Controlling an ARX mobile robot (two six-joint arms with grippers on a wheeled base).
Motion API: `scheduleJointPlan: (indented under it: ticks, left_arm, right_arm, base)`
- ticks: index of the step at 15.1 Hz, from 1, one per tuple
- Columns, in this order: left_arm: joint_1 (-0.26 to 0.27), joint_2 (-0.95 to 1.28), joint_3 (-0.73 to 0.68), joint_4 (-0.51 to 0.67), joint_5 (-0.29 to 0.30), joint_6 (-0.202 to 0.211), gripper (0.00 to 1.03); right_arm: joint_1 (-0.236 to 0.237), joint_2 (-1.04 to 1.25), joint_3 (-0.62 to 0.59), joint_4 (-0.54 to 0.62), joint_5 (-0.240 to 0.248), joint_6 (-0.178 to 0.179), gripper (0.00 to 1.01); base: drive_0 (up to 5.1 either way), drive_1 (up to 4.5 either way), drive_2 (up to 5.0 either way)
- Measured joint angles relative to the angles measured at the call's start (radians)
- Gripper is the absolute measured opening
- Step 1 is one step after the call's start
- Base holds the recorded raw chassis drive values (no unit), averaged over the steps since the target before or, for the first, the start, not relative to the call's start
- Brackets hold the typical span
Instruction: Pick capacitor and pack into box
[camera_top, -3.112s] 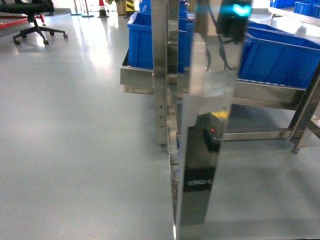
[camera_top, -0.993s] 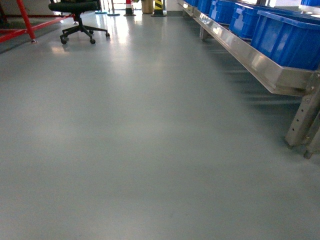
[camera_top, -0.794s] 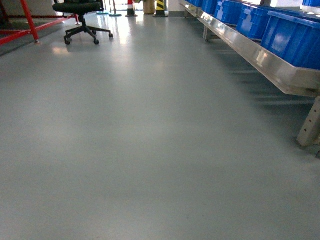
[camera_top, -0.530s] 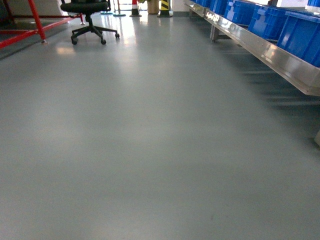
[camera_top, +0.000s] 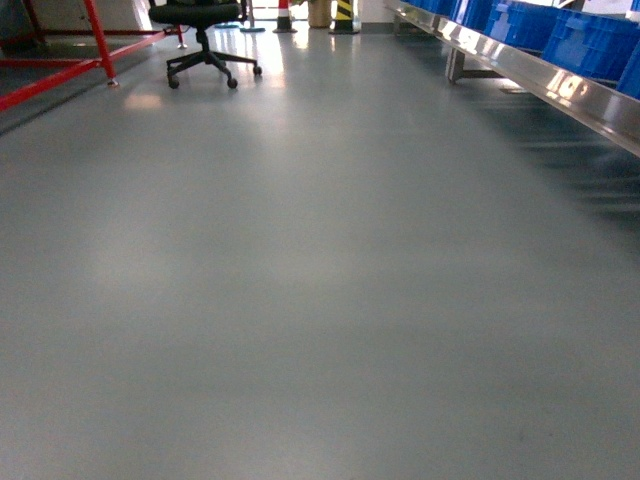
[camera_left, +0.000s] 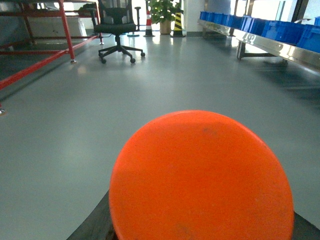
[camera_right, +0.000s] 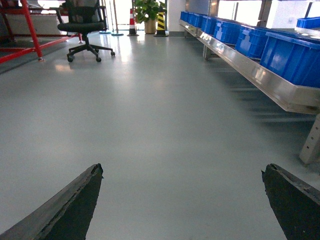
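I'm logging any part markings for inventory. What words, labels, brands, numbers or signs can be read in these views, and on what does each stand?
None can be read in any current view.
Capacitor, held in the left gripper: its orange top face shows no print.
Blue bins on the steel rack: no label legible.
Striped bollard and traffic cone: warning stripes only, no text.
Office chair, red frame: no markings.

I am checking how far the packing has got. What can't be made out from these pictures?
- Box: in no view.
- Left pincer: the capacitor fills the left wrist view, hiding the grip.
- Both arms: outside the head view.
- Blue bins: cut by the head view's right edge; contents unseen.
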Motion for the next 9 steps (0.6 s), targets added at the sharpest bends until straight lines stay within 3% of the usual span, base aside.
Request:
scheduleJointPlan:
  ticks: [9]
  left_arm:
    - [0.001,0.000,0.000,0.000,0.000,0.000,0.44]
  right_arm:
    - [0.000,0.000,0.000,-0.001,0.000,0.000,0.98]
  base:
    - [-5.0,2.47,2.5]
